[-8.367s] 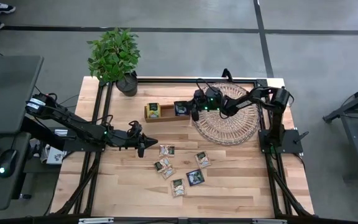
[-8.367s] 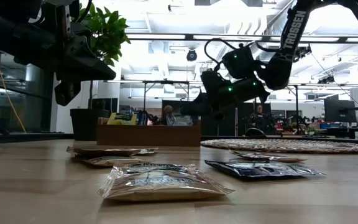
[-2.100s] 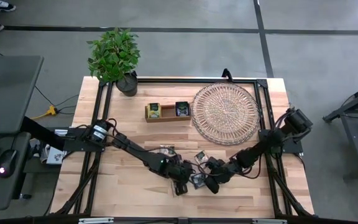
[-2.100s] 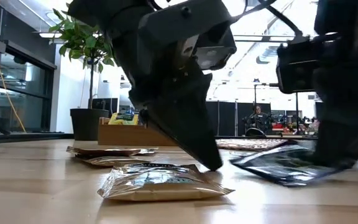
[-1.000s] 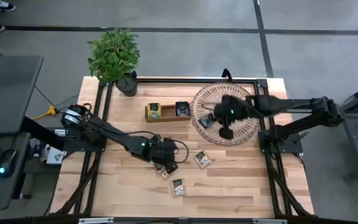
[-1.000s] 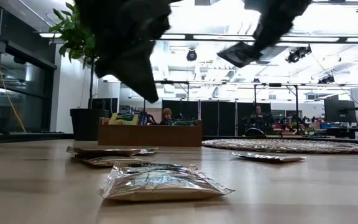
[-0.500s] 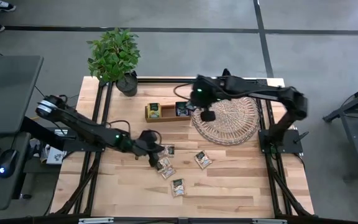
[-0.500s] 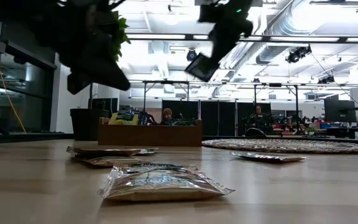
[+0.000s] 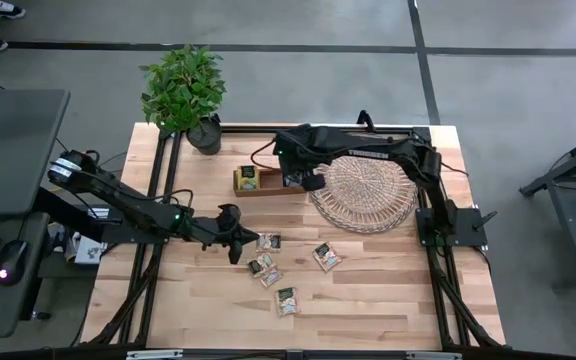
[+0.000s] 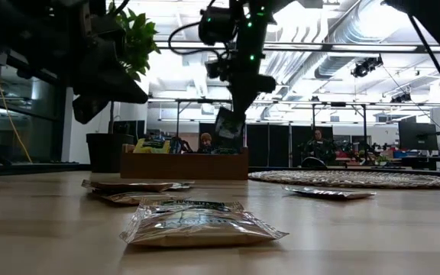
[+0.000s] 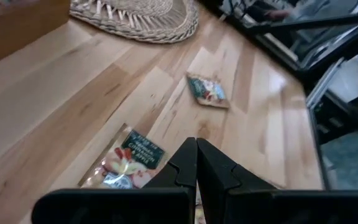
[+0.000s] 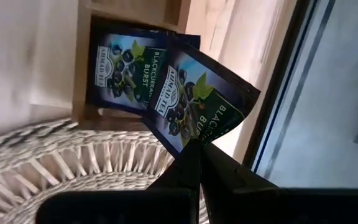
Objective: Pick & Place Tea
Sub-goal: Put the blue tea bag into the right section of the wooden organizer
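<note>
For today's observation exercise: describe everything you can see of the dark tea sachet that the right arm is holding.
The dark tea sachet is a flat, glossy navy square printed with berries, leaves and white lettering. The right tool is shut on one corner, so it hangs tilted in the air, touching nothing else. It sits just above the end compartment of the wooden box, where a matching sachet already lies, beside the wicker tray.

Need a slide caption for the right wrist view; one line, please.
Right pincer shut on a dark sachet above the wooden box, where a matching sachet lies.
</note>
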